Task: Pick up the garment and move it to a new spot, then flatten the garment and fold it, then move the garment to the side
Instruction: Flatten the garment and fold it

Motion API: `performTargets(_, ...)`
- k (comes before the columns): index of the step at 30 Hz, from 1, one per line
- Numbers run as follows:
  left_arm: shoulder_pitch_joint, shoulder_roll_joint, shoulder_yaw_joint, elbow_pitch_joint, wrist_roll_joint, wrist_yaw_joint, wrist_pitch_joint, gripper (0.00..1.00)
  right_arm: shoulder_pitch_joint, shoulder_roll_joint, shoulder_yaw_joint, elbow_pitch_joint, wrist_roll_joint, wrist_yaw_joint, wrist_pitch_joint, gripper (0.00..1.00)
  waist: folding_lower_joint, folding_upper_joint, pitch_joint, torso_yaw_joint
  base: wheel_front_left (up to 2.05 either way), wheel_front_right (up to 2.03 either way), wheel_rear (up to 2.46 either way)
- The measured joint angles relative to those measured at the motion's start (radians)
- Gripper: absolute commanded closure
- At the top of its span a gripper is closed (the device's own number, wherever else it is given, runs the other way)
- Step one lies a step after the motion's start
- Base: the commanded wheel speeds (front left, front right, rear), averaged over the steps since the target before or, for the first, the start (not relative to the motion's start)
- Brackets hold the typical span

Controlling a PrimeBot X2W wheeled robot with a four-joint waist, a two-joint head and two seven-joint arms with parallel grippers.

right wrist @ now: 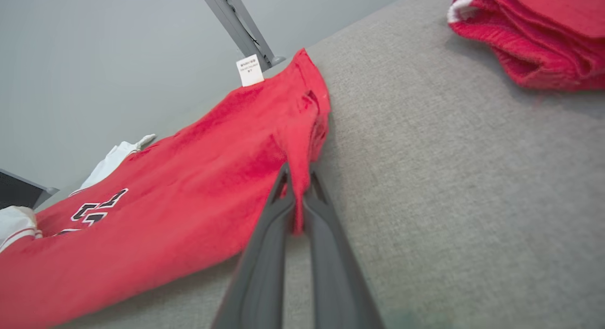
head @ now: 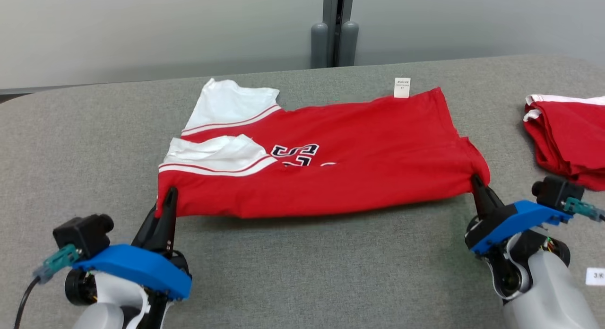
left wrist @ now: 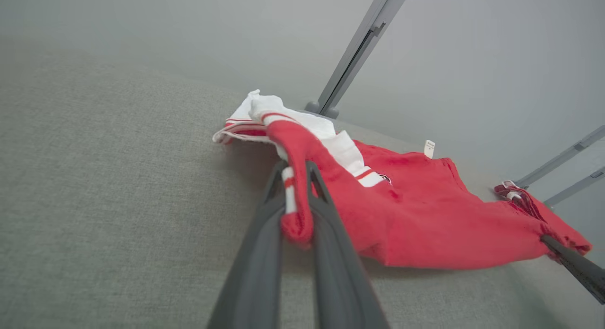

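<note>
The red garment (head: 340, 168) lay across the middle of the frame on the grey table (head: 307, 272), seemingly folded once. The left gripper (head: 170, 193) pinched its lower-left corner, the right gripper (head: 474, 180) its lower-right corner — another fold looked underway, and the move aside remained.

You see a grey fabric-covered table (head: 302, 272) bearing a red-and-white jersey (head: 368, 163) and, toward the robot's right, a folded red garment (head: 567, 135).
</note>
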Motion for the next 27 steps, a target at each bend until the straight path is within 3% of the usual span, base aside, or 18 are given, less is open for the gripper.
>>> performTargets(5, 0.158, 0.041, 0.019, -0.236, -0.022, 0.054, 0.031, 1.0, 0.16, -0.001, -0.017, -0.219, 0.011, 0.0, 0.11, 1.0, 0.0, 0.0, -0.025, -0.002, 0.0, 0.0, 0.0)
performTargets(10, 0.331, 0.075, 0.015, -0.375, -0.032, 0.113, 0.077, 1.0, 0.371, -0.001, -0.014, -0.435, 0.003, 0.0, 0.226, 1.0, 0.0, 0.0, -0.038, -0.006, 0.0, 0.0, 0.0)
performTargets(16, 0.459, 0.072, -0.001, -0.344, -0.049, 0.147, 0.084, 1.0, 0.536, 0.0, -0.029, -0.539, 0.01, 0.0, 0.282, 1.0, -0.0001, 0.0, -0.045, -0.006, 0.0, 0.0, 0.0)
performTargets(24, 0.501, 0.063, -0.011, -0.24, -0.073, 0.138, 0.078, 1.0, 0.585, 0.0, -0.04, -0.504, 0.012, 0.0, 0.277, 1.0, 0.0, 0.0001, -0.049, -0.009, 0.0, 0.0, 0.0)
performTargets(25, 0.5, 0.063, -0.012, -0.229, -0.072, 0.136, 0.078, 1.0, 0.585, 0.0, -0.04, -0.497, 0.007, 0.0, 0.268, 0.8, -0.0001, 0.0, -0.05, -0.01, 0.0, 0.0, 0.0)
performTargets(26, 0.498, 0.066, -0.013, -0.218, -0.066, 0.132, 0.074, 0.81, 0.585, 0.0, -0.04, -0.491, -0.001, 0.0, 0.261, 0.53, -0.0001, 0.0, -0.05, -0.01, 0.0, 0.0, 0.0)
performTargets(27, 0.495, 0.067, -0.013, -0.212, -0.06, 0.132, 0.07, 0.4, 0.585, 0.0, -0.038, -0.486, -0.003, 0.0, 0.257, 0.0, -0.0001, 0.0, -0.051, -0.011, 0.0, 0.0, 0.0)
